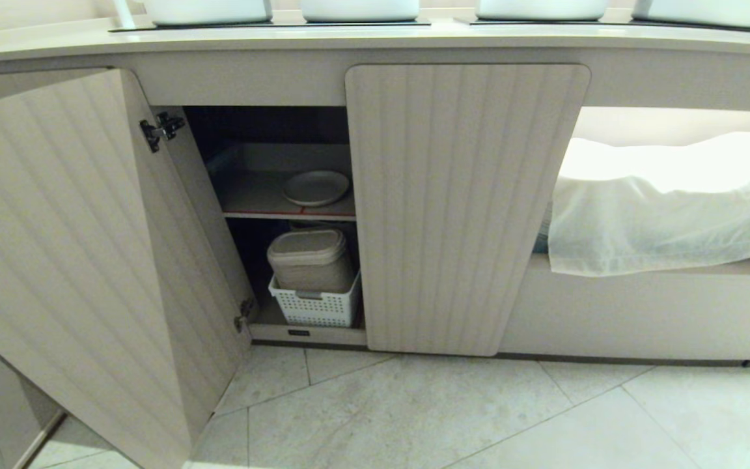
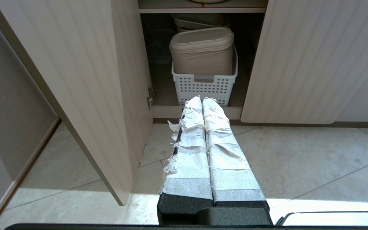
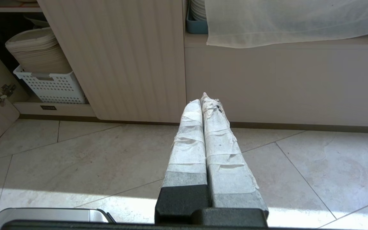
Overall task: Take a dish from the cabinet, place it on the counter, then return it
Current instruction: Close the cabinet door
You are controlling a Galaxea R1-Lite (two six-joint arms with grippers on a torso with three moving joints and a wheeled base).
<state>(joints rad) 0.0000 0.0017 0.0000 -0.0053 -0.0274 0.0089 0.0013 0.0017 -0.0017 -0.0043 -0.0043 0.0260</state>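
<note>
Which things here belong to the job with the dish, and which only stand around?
Belong to the job:
dish on the red-edged shelf
cabinet, left door open
counter
left gripper, shut, empty
right gripper, shut, empty

Only standing around:
white basket holding a beige container
white cloth

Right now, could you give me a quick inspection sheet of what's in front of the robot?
Surface: counter carries white tubs on black panels.
Job's things: dish lies on the red-edged shelf in the cabinet; left door is open.
Clutter: beige lidded container in a white perforated basket below; white cloth drapes the right-hand opening.
Hands: left hand and right hand shut, empty, above the floor.
Cables: nothing seen.
Surroundings: pale tiled floor.
</note>
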